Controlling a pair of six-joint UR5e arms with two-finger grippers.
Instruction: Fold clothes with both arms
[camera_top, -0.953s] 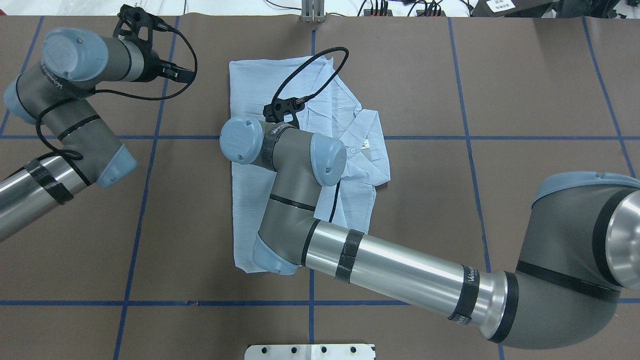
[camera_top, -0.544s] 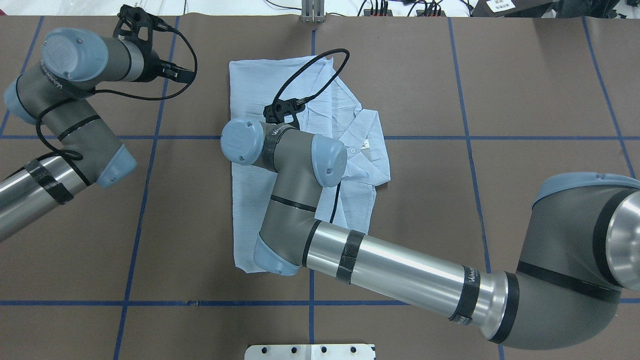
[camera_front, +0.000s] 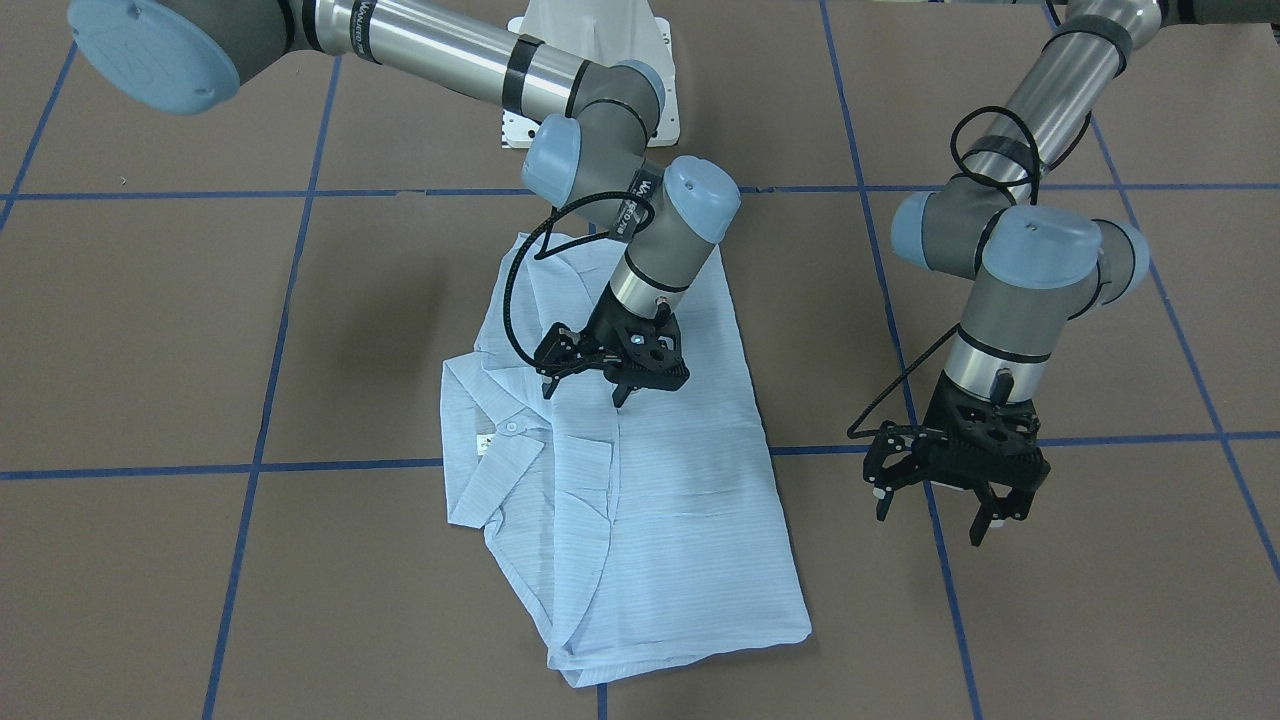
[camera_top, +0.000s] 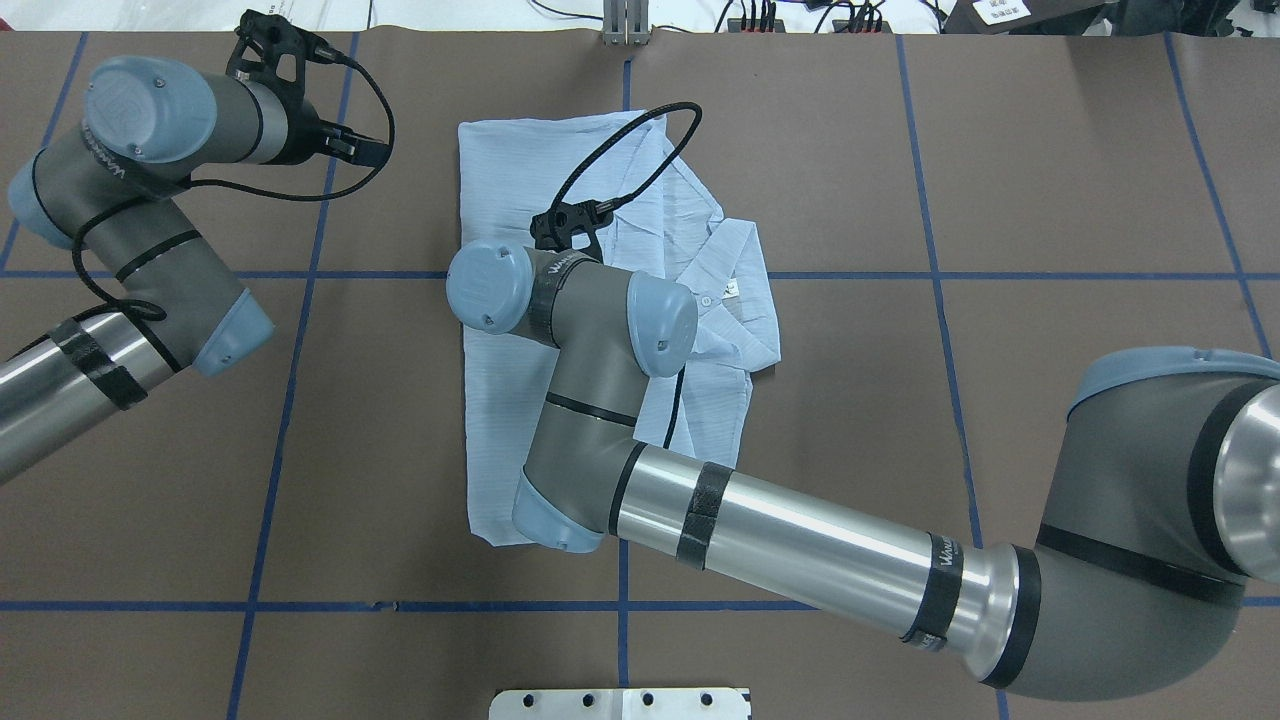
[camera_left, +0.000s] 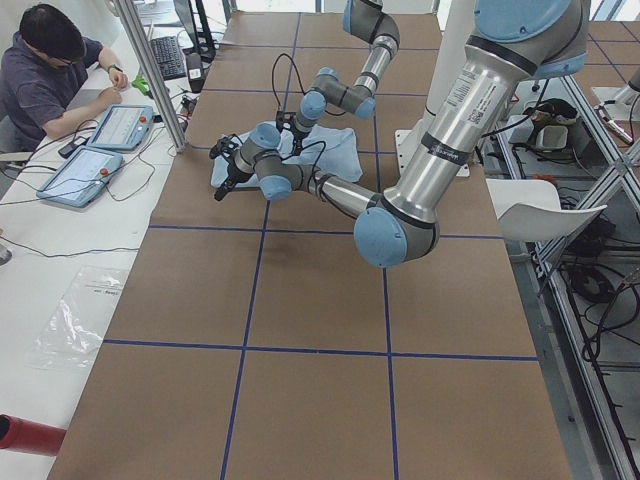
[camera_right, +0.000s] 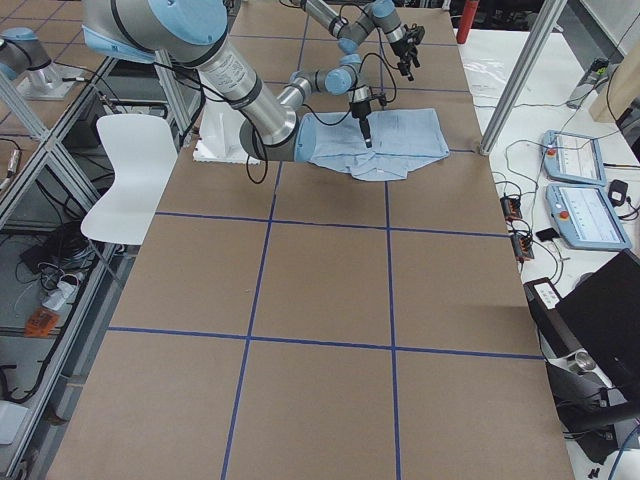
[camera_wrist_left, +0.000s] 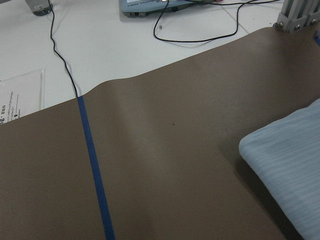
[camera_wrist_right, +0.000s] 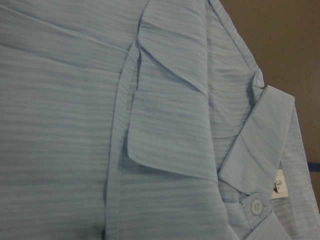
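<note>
Right pincer (camera_front: 622, 392): hovers just above the shirt (camera_front: 660, 500); its jaws are open.
Left pincer (camera_front: 998, 520): jaws apart, empty, over bare tabletop (camera_front: 200, 350) beside the shirt.
Shirt: folded flat beneath the right pincer, collar (camera_front: 500, 440) just beside it.
Risk: we judge that a pinch here could catch several layers and drag the fold open, since nothing pins the cloth.

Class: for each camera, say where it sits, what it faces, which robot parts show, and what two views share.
Front-facing: across the table, facing base; left arm, right arm, shirt.
Overhead: behind base, looking down; both arms.
Exterior left: table end; left arm nearest.
Exterior right: opposite end; right arm nearest.
Left wrist: table, shirt edge; no arm.
Right wrist: close on shirt; no arm.
Shared: collar button, front-facing and right wrist.
</note>
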